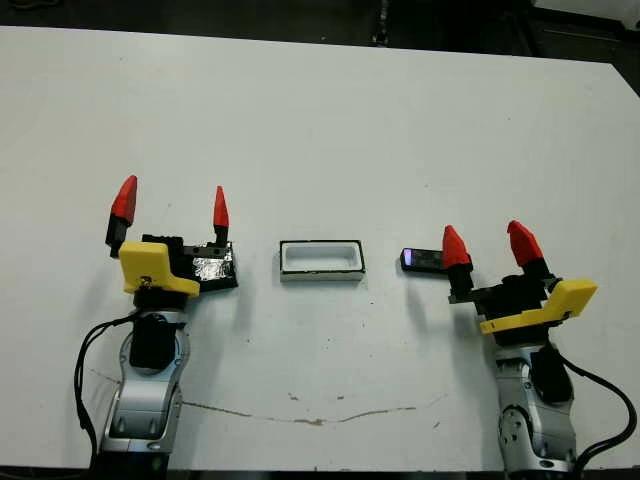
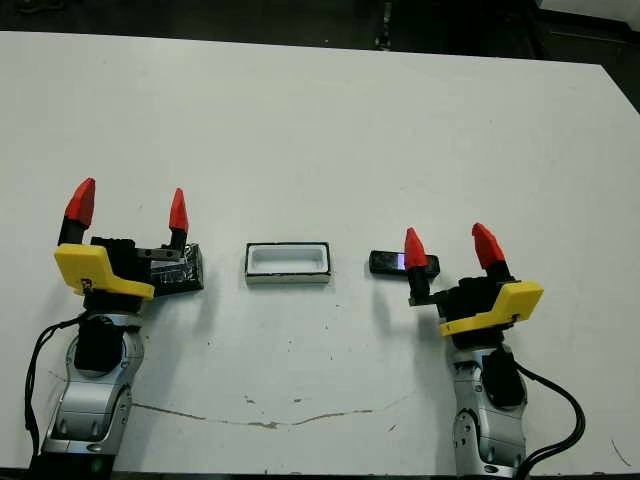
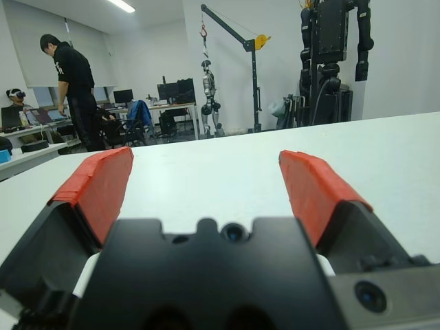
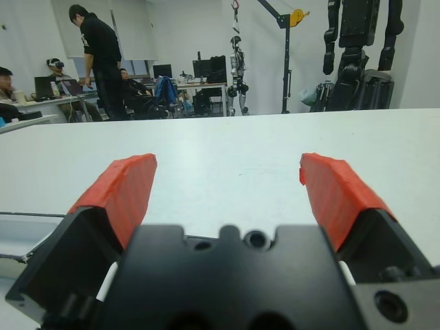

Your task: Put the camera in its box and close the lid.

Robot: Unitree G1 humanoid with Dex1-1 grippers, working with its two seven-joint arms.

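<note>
The camera (image 1: pixel 424 259) lies flat on the white table (image 1: pixel 320 120), just in front of the right gripper (image 1: pixel 483 245), and the gripper's inner red fingertip stands over or against its near end. Contact cannot be confirmed from the head views. The bluish glint is only a reflection on the camera. The box sits open and empty at the centre of the table, between the two arms, with its white inside exposed. The lid (image 1: pixel 212 268) rests to the left of the box, partly under the left gripper (image 1: pixel 172 206), silvery patch upward.

Both grippers stand with fingers spread wide, holding nothing; the wrist views confirm only bare table between each pair of fingertips.

Judged status: nothing is placed yet, and the step in hand is the pick-up of the camera with the right arm.

Recommendations for you:
- The camera lies off to the inner side of the right gripper, not between the fingers. Shift the gripper toward the box before you descend.
- Bring the fingers across the camera's narrow width, near its middle, so it does not pivot when lifted.
- The bar is slim and lies flat. Come down low enough that the tips reach its sides, then close gently.
- Keep the long side aligned with the box's long side for the drop.
- Leave the left gripper at the lid, ready for the closing step
</note>
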